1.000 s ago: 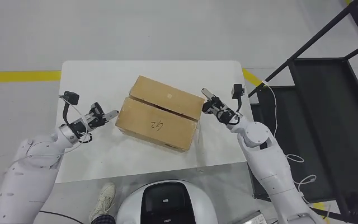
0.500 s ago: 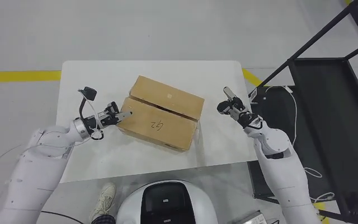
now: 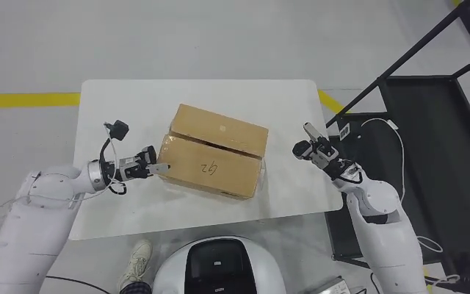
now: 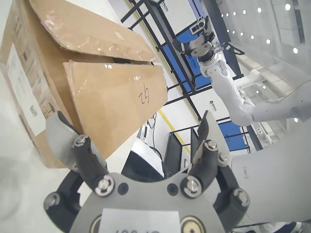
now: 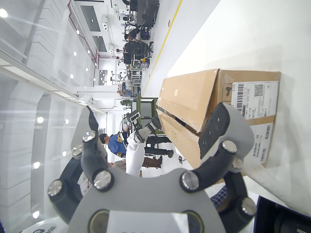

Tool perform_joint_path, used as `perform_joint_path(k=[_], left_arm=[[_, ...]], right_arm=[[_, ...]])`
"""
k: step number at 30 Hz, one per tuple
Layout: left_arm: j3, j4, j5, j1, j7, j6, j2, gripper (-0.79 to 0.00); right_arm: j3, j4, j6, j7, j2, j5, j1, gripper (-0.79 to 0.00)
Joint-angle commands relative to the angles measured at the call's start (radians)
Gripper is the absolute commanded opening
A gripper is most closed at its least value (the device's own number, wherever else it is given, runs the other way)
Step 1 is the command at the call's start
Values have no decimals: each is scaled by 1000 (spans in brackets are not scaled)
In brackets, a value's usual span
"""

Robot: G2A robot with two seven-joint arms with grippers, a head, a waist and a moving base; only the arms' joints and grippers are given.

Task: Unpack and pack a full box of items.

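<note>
- Since a second ago, the left claw (image 3: pixel 163 166) has come in to the left end of the box (image 3: pixel 217 151). The right claw (image 3: pixel 305 143) has drawn back from the box's right end toward the right edge of the table (image 3: pixel 117 103).
- Brown cardboard box, lying slantwise on a white table at the centre of the top view.
- Left claw: spread wide, gripping nothing. The corner of the near flap (image 4: pixel 116 98) pokes between its fingers (image 4: pixel 58 132), and one of them lies close against the box's end wall.
- Right claw: also wide open and empty, well apart from the box, at centre right of the top view.
- Near flap, marked with handwriting, looks slightly lifted at its left end. The far flap (image 3: pixel 220 128) is lifted too, and a narrow dark gap runs between the two.
- Contents: hidden. Nothing shows through the gap, so how full the box is cannot be told.
- Step in hand, as I judge it: pushing the box's left end to turn the box straight on the table.
- Doing it well probably means keeping the claw against the box's end wall, then easing off once the box lies straight.
- The box may slide too far or tip, so the right claw could steady the far end. A slow push is safer, since the claw may catch on the flap and tear the cardboard.
</note>
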Motion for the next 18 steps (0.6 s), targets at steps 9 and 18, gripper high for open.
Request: perform_joint_path(k=[9,18], left_arm=[[22,-44,-25,39,-82,30,9,0],[-14,-70,-66,48,-35,16,16,0]], right_arm=[[1,23,-5,89,10,-28,-13,0],[24,13,-28,158,18,-11,-33,0]])
